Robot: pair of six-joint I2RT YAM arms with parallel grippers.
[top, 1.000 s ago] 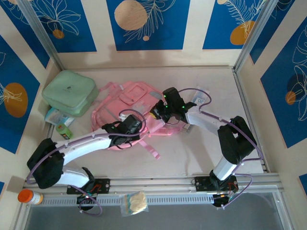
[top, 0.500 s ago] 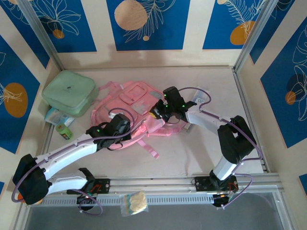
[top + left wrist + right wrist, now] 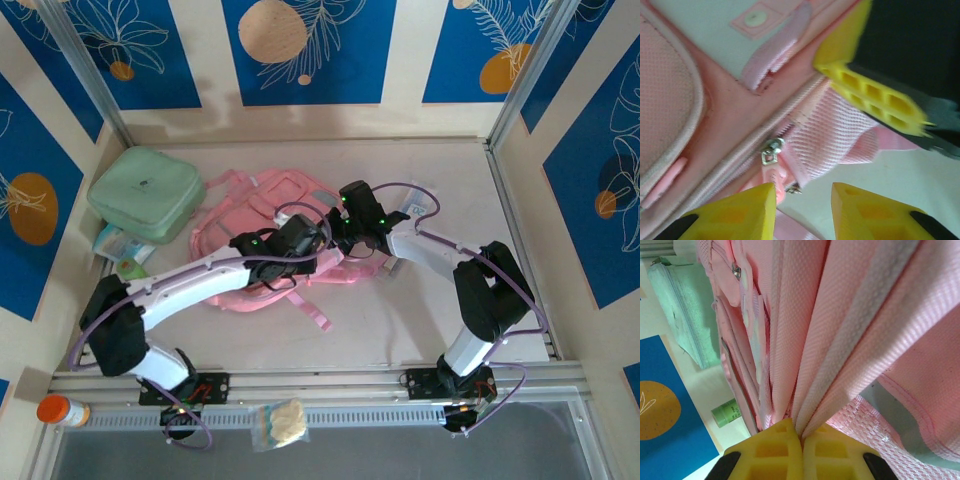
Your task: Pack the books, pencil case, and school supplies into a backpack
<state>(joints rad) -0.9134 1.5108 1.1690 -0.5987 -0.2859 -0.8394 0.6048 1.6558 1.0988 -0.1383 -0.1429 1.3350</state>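
Cream walls (image 3: 405,60) w/ blue leaf-print panels (image 3: 330,70); pale tabletop (image 3: 380,320); alu rail (image 3: 330,385) at near edge.

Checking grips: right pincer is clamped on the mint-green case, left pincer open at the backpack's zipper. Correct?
No: the right pincer is clamped on the backpack fabric, per the right wrist view. The left pincer is open at the zipper.

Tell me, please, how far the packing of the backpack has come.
Done: nothing I can confirm; the inside of the backpack is hidden. In hand: the right gripper is shut on a fold of its fabric and the left gripper, jaws apart, hovers by the zipper pull, so opening seems the current step. Left: the mint-green case and green bottle lie outside on the table.
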